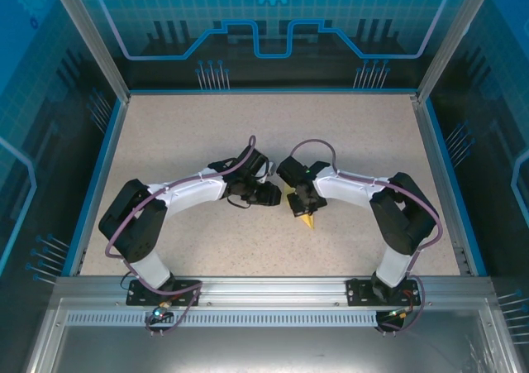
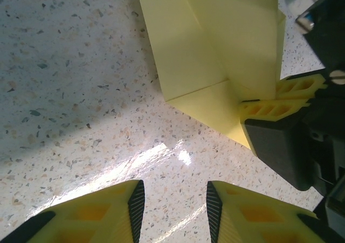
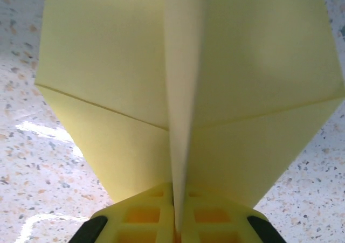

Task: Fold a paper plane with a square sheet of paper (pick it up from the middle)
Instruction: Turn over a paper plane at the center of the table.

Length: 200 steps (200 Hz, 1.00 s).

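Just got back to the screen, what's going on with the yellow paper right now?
The right pincer is clamped on the centre fold of the yellow paper plane, whose two folded wings spread out to either side ahead of it. The left pincer hovers close by over the speckled table, fingers apart and holding nothing. From above, both arms meet near the middle of the table, and the plane's pointed tip pokes out beneath the right one.
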Each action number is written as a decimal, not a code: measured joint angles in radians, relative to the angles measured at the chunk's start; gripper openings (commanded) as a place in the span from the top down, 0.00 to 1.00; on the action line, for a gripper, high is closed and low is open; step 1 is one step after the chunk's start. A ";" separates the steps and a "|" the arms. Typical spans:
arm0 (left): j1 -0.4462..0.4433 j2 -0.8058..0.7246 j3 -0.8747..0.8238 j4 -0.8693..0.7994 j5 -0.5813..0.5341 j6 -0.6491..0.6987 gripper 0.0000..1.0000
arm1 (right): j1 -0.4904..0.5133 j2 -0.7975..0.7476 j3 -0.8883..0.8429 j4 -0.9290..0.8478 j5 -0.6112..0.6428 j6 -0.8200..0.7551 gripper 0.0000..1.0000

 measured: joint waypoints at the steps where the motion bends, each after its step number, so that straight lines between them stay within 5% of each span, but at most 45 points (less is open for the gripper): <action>1: 0.000 0.000 0.000 -0.001 0.000 0.002 0.62 | 0.000 0.000 0.000 0.000 0.000 0.000 0.93; 85: 0.027 -0.008 -0.025 -0.009 -0.004 0.016 0.60 | 0.001 0.034 0.019 0.001 -0.004 0.026 0.99; 150: 0.059 -0.071 -0.025 -0.013 -0.019 0.051 0.40 | -0.002 0.018 0.024 -0.006 -0.016 0.045 0.63; 180: 0.062 -0.085 -0.014 -0.030 -0.018 0.068 0.13 | -0.014 -0.045 0.025 -0.026 -0.038 0.030 0.50; 200: 0.076 -0.105 0.001 -0.042 -0.017 0.084 0.08 | -0.029 -0.105 0.031 -0.040 -0.061 0.014 0.47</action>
